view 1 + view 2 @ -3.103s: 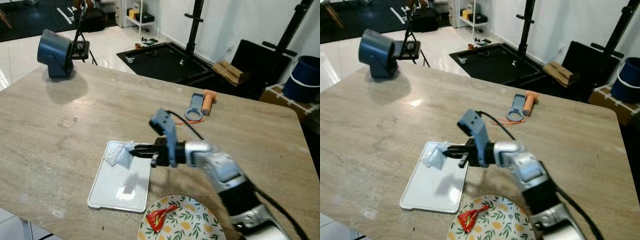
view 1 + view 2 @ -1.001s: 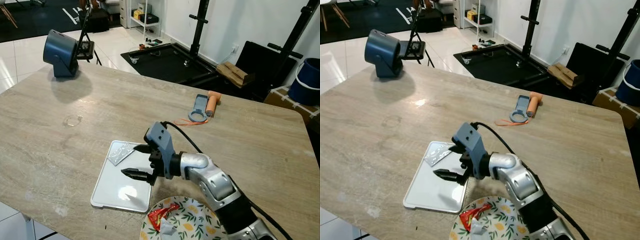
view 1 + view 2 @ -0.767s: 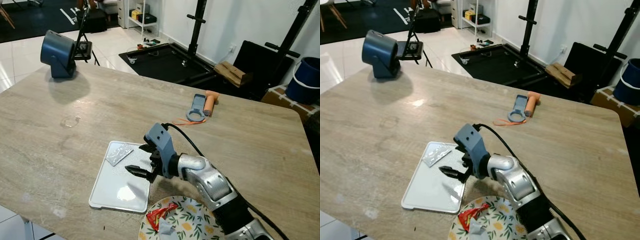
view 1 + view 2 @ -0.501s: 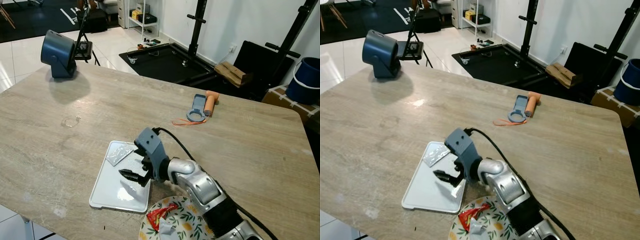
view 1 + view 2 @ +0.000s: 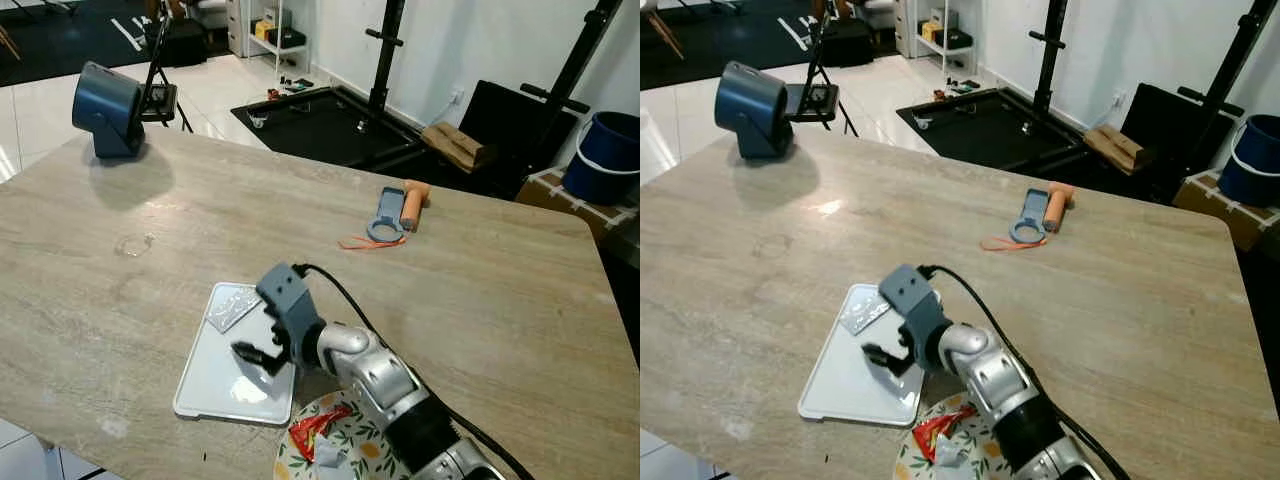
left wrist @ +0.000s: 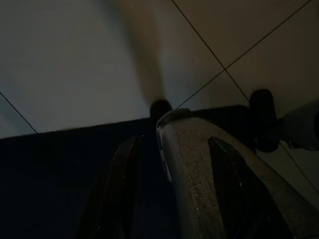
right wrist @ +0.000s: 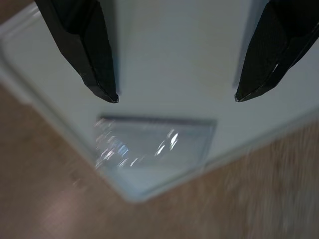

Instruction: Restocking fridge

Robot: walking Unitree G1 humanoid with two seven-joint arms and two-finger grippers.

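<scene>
I've got the right gripper point(image 5: 247, 352) low over the flat white rectangular tray point(image 5: 210, 385) on the pale wood-grain table point(image 5: 500, 290), arm reaching in from the near right edge with the black cable point(image 5: 340, 296) trailing off the grey wrist housing. Right wrist view shows the two black fingers point(image 7: 84, 47) spread wide, nothing between them, both tips above bare tray surface. The clear crinkled plastic packet point(image 5: 232, 305) lies flat in the tray's far corner, just beyond the fingertips and not touching them; in the wrist view the same packet point(image 7: 154, 143) sits ahead of the tips near the tray's rim. It's a flat rectangle; from the head cameras its long axis runs diagonally, one end near the tray's left edge, the other near its far edge. The tray's own long axis runs roughly from the near edge of the table away from me. Just right of the tray's near end I see the round plate with a leaf-and-lemon pattern point(image 5: 365, 450), with a red crumpled wrapper point(image 5: 315, 432) on it. Further off: a dark blue cylindrical device point(image 5: 103, 108) at the far left corner of the table, and a grey tool with an orange handle point(image 5: 395, 210) near the far edge. Left gripper point(image 6: 169, 199) hangs idle over tiled floor, view is dark, fingers apart.
</scene>
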